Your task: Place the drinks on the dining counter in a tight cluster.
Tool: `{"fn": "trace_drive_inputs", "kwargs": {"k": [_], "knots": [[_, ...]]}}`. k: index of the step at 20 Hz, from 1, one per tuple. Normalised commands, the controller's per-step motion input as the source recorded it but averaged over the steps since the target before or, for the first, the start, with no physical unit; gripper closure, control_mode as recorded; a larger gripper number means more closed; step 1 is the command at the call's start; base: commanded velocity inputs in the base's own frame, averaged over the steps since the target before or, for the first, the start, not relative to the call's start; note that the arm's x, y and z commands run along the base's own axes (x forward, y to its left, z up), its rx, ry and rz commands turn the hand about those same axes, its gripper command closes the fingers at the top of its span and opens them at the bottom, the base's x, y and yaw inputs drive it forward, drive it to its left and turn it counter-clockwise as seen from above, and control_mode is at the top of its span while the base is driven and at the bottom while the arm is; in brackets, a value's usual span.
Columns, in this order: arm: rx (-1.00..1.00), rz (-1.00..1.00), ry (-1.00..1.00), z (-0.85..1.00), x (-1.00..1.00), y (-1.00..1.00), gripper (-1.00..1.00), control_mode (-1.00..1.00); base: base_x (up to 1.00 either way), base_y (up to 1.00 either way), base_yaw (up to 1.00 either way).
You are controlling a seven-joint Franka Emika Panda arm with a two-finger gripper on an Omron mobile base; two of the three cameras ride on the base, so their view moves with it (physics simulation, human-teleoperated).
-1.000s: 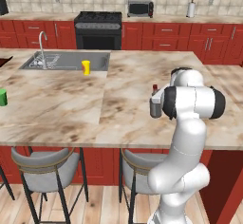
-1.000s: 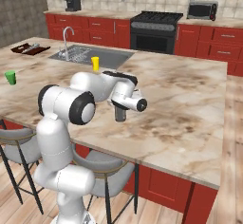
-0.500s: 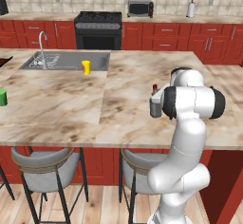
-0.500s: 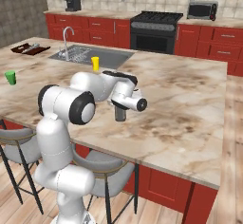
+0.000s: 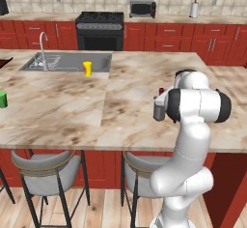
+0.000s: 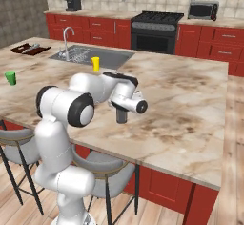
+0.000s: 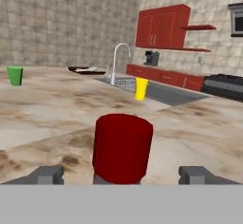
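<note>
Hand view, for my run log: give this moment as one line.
gripper: open, straddling red-capped bottle | bottle: upright on dining counter | not gripped

The left base view looks forward and down from behind the arm's left, high enough to take in the whole desk (image 5: 72, 111), the sink (image 5: 67, 62), the stove (image 5: 101, 29) and the far wall; the arm rises at its lower right. The right base view looks the same way from behind the arm's right, so the arm stands at lower left. Both share the desk (image 6: 190, 105), sink (image 6: 90, 56), stove (image 6: 155, 26) and the yellow cup (image 5: 87, 68) (image 6: 96, 63). The hand view sits low, close over the desk (image 7: 42, 109), looking level across it toward the faucet (image 7: 117, 61) and yellow cup (image 7: 141, 88), with a red cap (image 7: 122, 147) very near the lens.
</note>
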Motion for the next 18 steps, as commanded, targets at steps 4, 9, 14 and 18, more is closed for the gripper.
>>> {"fn": "trace_drive_inputs", "kwargs": {"k": [4, 9, 14, 18], "knots": [[0.0, -0.2, -0.02, 0.06, -0.35, -0.12, -1.0, -1.0, 0.0, 0.0, 0.0], [0.0, -0.18, 0.0, 0.17, -0.06, -0.13, -1.0, -1.0, 0.0, 0.0, 0.0], [0.02, -0.19, 0.02, 0.8, -0.37, -0.21, -1.0, -1.0, 0.0, 0.0, 0.0], [0.03, -0.15, 0.14, 1.0, -0.51, -0.12, -1.0, -1.0, 0.0, 0.0, 0.0]]}}
